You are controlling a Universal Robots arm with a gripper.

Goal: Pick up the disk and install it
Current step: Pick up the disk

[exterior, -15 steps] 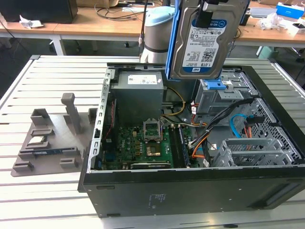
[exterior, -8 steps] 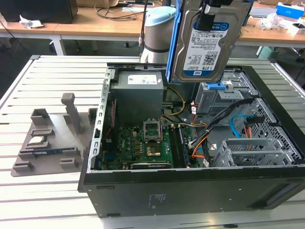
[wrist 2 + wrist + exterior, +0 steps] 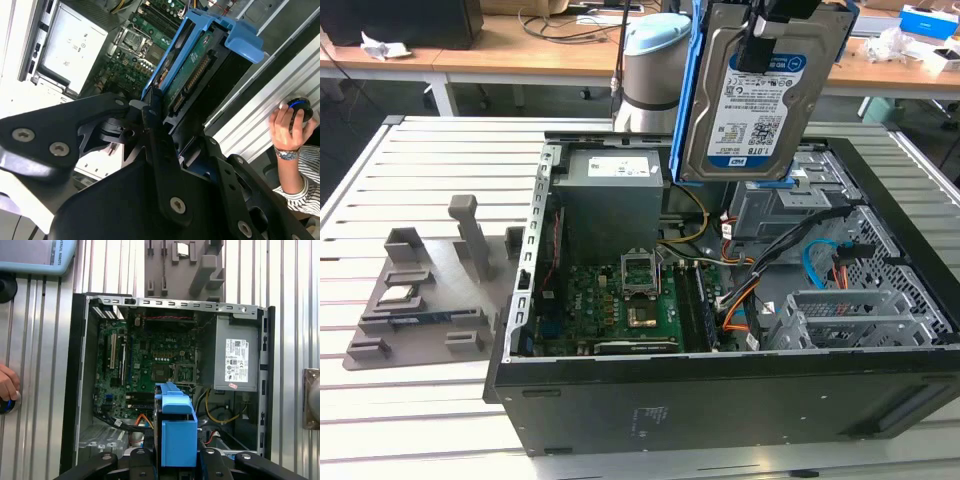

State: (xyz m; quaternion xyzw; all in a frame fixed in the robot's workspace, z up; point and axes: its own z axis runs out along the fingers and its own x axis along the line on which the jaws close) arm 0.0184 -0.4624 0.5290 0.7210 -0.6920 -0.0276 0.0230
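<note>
The disk (image 3: 757, 92), a silver-grey hard drive with a white-and-blue label in a blue plastic bracket, hangs upright in the air above the back right of the open computer case (image 3: 720, 405). My gripper (image 3: 772, 32) is shut on its upper edge. In the second wrist view the black fingers (image 3: 152, 117) clamp the bracketed disk (image 3: 200, 70), whose green circuit side shows. In the first wrist view the disk's blue bracket (image 3: 177, 432) sits between my gripper (image 3: 177, 460) arms, over the case's cable area.
Inside the case lie a motherboard (image 3: 620, 305), a grey power supply (image 3: 615, 190) and a metal drive cage (image 3: 855, 310). A grey fixture (image 3: 430, 290) holding a small silver chip (image 3: 398, 295) stands at the exterior view's left. A person's hand (image 3: 287, 125) rests on a black knob beside the case.
</note>
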